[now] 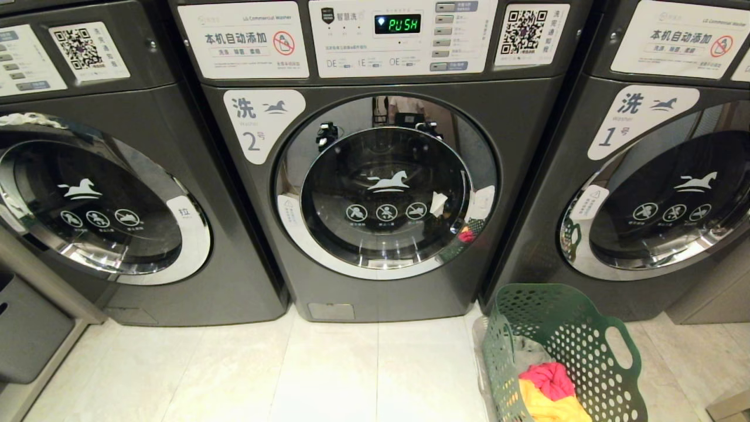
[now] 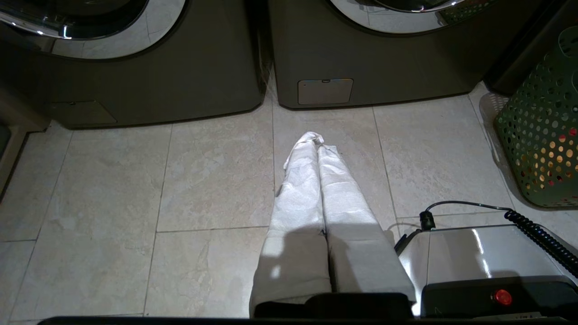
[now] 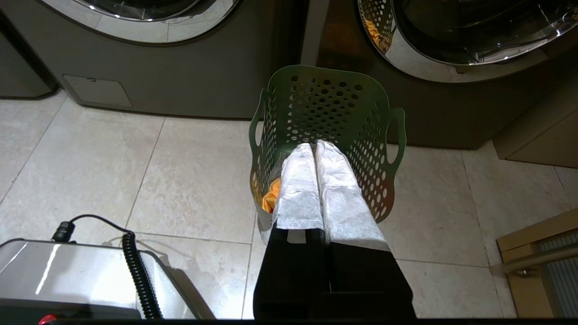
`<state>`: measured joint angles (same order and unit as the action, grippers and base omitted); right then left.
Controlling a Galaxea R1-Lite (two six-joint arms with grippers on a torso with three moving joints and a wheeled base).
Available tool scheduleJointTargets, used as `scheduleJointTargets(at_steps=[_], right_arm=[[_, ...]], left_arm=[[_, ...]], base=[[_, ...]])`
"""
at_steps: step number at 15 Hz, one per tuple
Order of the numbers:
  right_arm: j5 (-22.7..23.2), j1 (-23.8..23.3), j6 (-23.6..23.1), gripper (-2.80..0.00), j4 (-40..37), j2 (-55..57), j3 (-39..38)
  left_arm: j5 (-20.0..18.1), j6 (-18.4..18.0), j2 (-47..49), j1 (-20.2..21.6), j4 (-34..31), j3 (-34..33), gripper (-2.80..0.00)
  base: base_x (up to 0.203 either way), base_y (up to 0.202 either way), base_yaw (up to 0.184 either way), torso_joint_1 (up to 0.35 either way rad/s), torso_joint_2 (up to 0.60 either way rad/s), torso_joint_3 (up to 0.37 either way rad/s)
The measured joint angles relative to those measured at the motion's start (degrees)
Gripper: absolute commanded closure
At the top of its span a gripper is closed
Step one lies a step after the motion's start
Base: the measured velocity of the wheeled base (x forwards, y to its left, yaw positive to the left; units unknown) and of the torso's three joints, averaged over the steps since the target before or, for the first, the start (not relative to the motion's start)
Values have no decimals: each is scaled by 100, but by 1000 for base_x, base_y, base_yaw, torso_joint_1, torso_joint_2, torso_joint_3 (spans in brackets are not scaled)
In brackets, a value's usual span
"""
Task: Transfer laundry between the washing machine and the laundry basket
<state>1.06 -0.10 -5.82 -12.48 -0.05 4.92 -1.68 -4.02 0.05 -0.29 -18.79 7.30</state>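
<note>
The washing machine (image 1: 375,193) marked 2 stands straight ahead, dark grey, its round chrome-rimmed door closed. On the floor to its lower right sits the green laundry basket (image 1: 571,346), holed all over. In it lies the laundry: a pink-red garment (image 1: 548,378) on a yellow-orange one (image 1: 548,407), with grey cloth (image 1: 530,351) behind. My right gripper (image 3: 314,145) hangs above the basket (image 3: 329,108), white-wrapped fingers pressed together, holding nothing. My left gripper (image 2: 317,140) is shut too, over bare tiles before the machine (image 2: 375,63). Neither arm shows in the head view.
Like machines stand on either side, one at the left (image 1: 105,199) and number 1 (image 1: 662,199) at the right. My base (image 2: 487,266) with a coiled black cable (image 3: 135,271) lies low between the arms. A wooden cabinet edge (image 3: 537,253) stands right of the basket.
</note>
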Motion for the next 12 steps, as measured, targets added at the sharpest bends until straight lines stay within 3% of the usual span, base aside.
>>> scheduleJointTargets(at_steps=[12], right_arm=[[-64,0,120,0,-2,2,0]], left_arm=[[-5,9,-2,2,-1,0,0]], base=[[0,0,0,0,0,0]])
